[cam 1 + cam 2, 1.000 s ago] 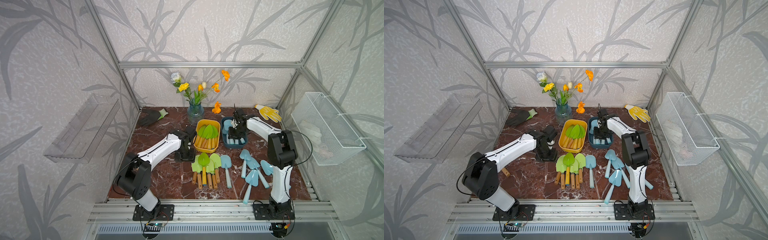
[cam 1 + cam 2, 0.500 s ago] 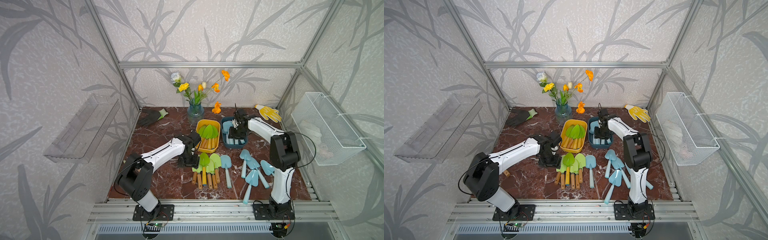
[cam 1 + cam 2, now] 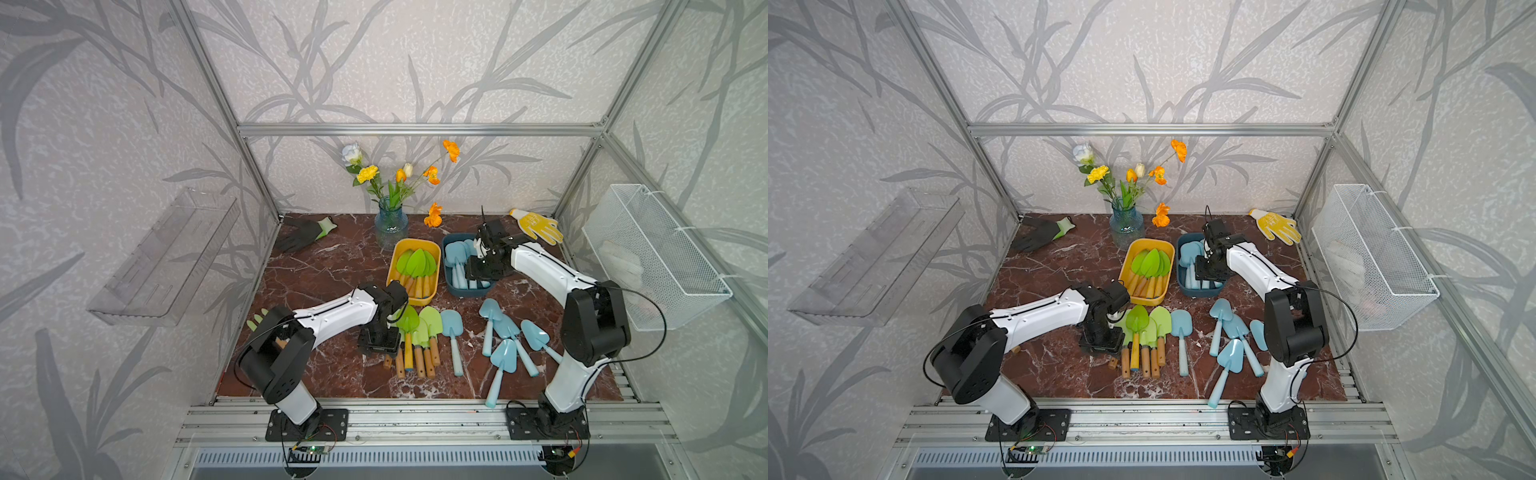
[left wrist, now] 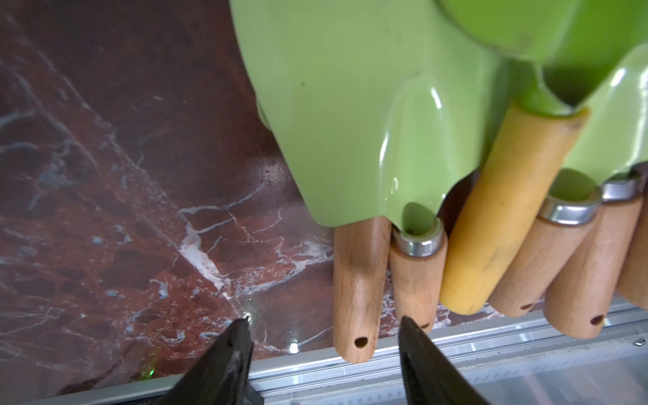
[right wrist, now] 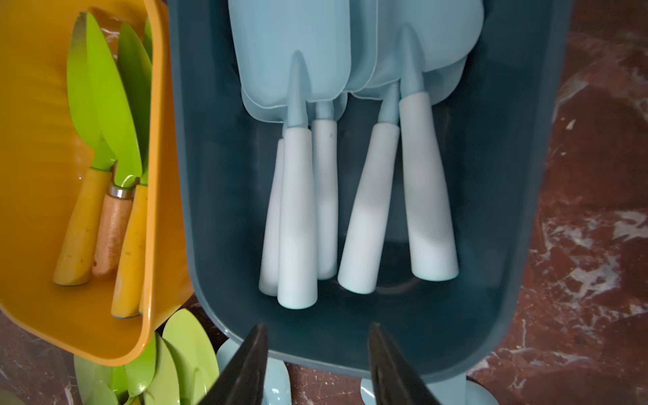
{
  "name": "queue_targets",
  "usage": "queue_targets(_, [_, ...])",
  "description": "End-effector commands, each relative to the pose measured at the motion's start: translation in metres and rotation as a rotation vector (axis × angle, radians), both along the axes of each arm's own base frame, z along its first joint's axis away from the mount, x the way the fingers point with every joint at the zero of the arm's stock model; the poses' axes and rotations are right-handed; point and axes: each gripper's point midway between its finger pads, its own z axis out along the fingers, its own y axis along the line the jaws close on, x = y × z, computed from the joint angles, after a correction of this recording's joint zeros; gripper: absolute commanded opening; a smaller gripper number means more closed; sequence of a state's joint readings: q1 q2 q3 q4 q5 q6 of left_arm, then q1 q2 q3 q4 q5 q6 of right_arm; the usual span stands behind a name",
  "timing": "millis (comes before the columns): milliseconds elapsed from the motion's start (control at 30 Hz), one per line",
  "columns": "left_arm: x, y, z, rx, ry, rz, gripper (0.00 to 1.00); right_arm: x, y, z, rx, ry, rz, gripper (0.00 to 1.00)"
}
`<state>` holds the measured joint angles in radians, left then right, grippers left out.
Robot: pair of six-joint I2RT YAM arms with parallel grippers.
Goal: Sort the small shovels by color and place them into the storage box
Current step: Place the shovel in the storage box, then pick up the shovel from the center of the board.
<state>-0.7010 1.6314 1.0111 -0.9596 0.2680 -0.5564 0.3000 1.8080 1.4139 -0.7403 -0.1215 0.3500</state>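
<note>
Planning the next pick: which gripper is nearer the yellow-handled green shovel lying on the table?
Left. The left gripper hangs open at the handle ends just beside the yellow-handled shovel; the right gripper is open over the blue box, farther back.

Grey leaf-patterned walls (image 3: pixel 415 75), aluminium frame (image 3: pixel 415 129), red-brown seemingly marble tabletop (image 3: pixel 324 270), clear wall shelf (image 3: pixel 166 257), white wire basket (image 3: pixel 656 249)

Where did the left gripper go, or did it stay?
Yes. The left gripper moved from beside the yellow box toward the front rail, by the green shovels.
</note>
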Motion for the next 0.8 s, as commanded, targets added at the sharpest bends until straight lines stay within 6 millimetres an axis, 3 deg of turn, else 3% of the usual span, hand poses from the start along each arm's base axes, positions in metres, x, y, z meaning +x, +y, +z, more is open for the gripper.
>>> queue_targets(0, [-0.006,-0.003,-0.014,-0.001,0.04,0.015,0.63,-0.002,0.0,-0.001,-0.001,0.004,0.0,0.48])
queue_targets(200, [-0.008,0.0,-0.034,0.029,0.067,0.017,0.51,-0.002,0.001,-0.001,0.003,0.005,0.008,0.48])
queue_targets(333, [-0.008,0.019,-0.041,0.142,0.068,0.028,0.14,-0.003,0.002,0.0,0.008,0.006,0.012,0.48])
queue_targets(400, [-0.004,0.032,-0.038,0.222,0.045,0.037,0.06,-0.004,0.002,-0.001,0.011,0.007,0.017,0.48])
queue_targets(533, [0.01,0.055,-0.02,0.363,-0.035,0.043,0.0,-0.005,0.003,-0.002,0.014,0.005,0.018,0.48])
queue_targets(767, [0.042,0.098,0.029,0.649,-0.207,0.017,0.0,-0.003,0.005,-0.004,0.033,0.003,0.009,0.47])
